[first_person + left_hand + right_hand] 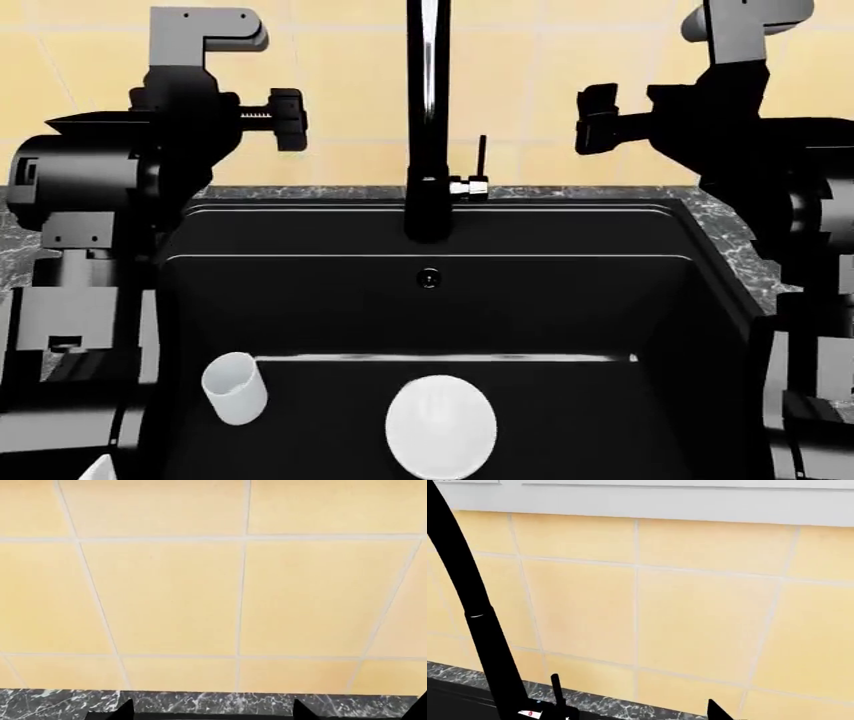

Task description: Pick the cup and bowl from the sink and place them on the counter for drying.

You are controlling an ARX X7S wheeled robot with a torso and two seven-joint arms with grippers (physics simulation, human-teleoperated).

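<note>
The cup (234, 388), a small white tumbler, lies tilted at the left of the black sink (427, 300). The wider white bowl (441, 425) sits on the sink floor near the front middle. My left gripper (291, 120) is open and empty, held high above the sink's back left corner and facing the tiled wall. My right gripper (587, 120) is open and empty, high above the back right corner. The left wrist view shows my left gripper (212, 712) with jaws wide apart over the counter (200, 702). In the right wrist view one fingertip (717, 711) shows.
The tall black faucet (427, 120) stands between the two grippers at the sink's back edge and also shows in the right wrist view (480, 630). The marble counter (727, 235) flanks the sink. The yellow tiled wall (167, 595) is close behind. A small white object (94, 468) shows at the lower left corner.
</note>
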